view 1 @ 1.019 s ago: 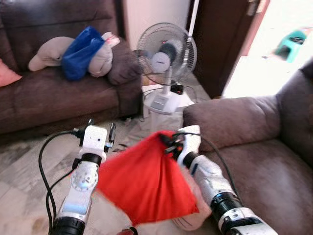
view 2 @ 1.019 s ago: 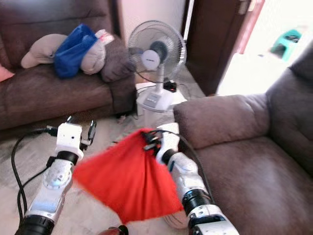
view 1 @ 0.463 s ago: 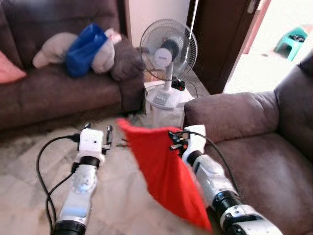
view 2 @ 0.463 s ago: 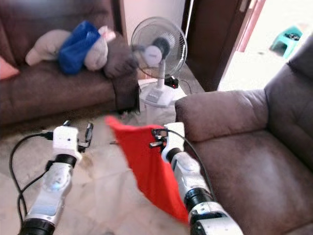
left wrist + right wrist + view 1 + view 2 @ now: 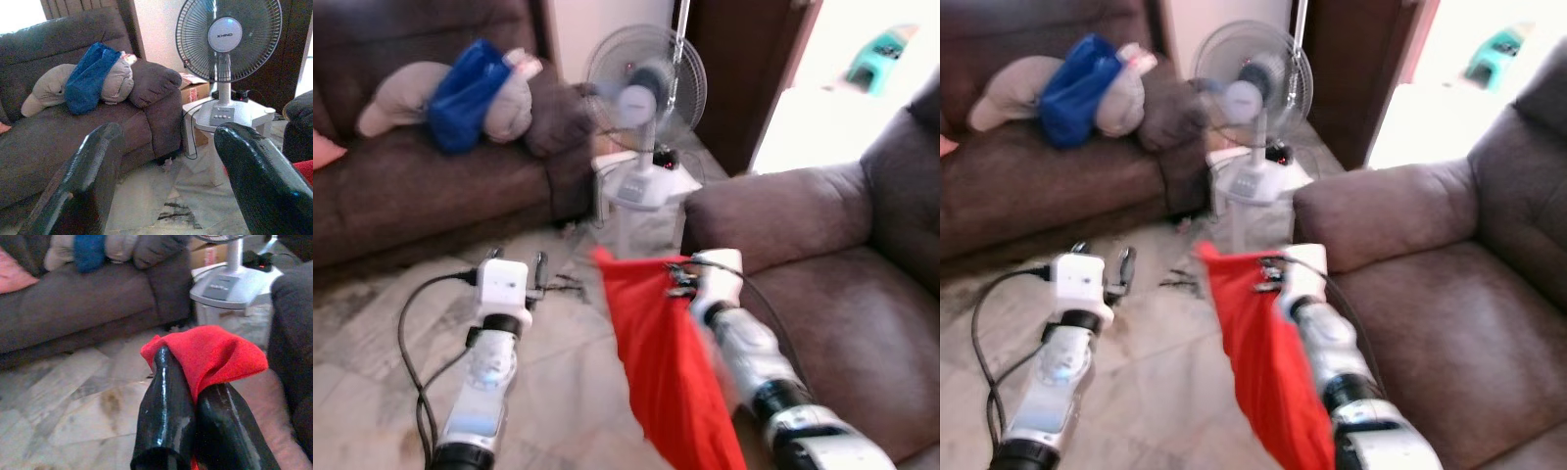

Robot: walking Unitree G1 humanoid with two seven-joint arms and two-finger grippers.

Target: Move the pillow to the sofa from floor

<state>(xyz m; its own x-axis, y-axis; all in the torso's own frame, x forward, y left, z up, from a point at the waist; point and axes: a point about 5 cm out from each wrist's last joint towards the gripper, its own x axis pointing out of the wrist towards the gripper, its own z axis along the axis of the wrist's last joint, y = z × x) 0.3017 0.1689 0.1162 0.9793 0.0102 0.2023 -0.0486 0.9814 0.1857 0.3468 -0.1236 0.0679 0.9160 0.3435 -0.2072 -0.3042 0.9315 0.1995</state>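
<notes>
One red pillow (image 5: 671,377) pinched by the right gripper (image 5: 193,394).
Its corner sticks out past the pressed-together fingers (image 5: 164,416); the left gripper (image 5: 168,147) hangs spread.

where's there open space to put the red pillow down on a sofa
The seat of the near sofa, bordered by its armrest and backrest, is bare. The far sofa has a free seat stretch in front of the crowded heap, blue bag on grey cushions. The right gripper holds the red pillow beside the near sofa.
</notes>
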